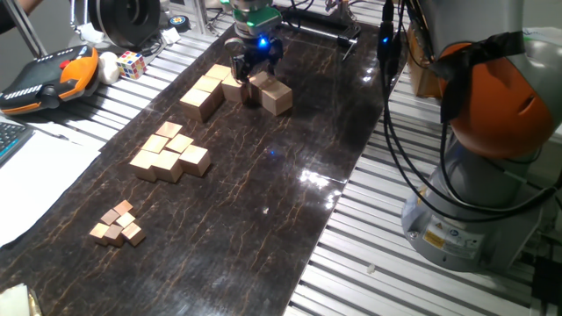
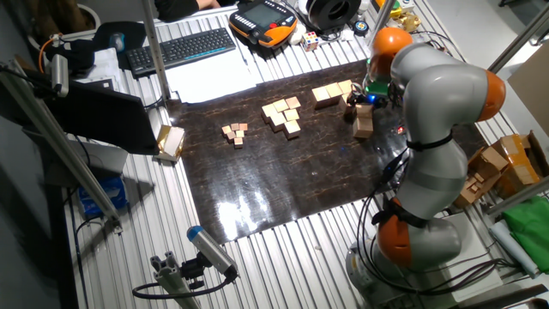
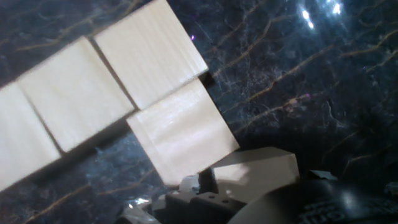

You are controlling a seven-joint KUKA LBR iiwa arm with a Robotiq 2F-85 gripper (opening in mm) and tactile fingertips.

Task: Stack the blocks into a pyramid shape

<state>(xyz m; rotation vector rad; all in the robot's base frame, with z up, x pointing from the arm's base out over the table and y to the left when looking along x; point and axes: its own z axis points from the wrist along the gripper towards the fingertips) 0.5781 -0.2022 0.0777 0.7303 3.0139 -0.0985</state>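
The gripper [image 1: 253, 70] is hanging low over the far end of the dark marble-patterned mat [image 1: 263, 175], its black fingers [image 1: 239, 68] reaching down just beside the large tan blocks [image 1: 213, 89]. Whether the fingers are clamping a cube or merely straddling one cannot be told from these views. Most of the blocks are lying in a row to the left of the gripper, and two cubes are sitting together just to its right, seen in the other fixed view as tan cubes [image 2: 363, 125] beneath the arm [image 2: 437, 112]. In the hand view, three block tops [image 3: 149, 53] are showing side by side, with a fourth [image 3: 182, 130] touching them and a fifth [image 3: 258, 171] nearer the finger. Nearer along the mat, medium cubes [image 1: 171, 151] are clustering together, and tiny cubes [image 1: 118, 223] are lying nearest.
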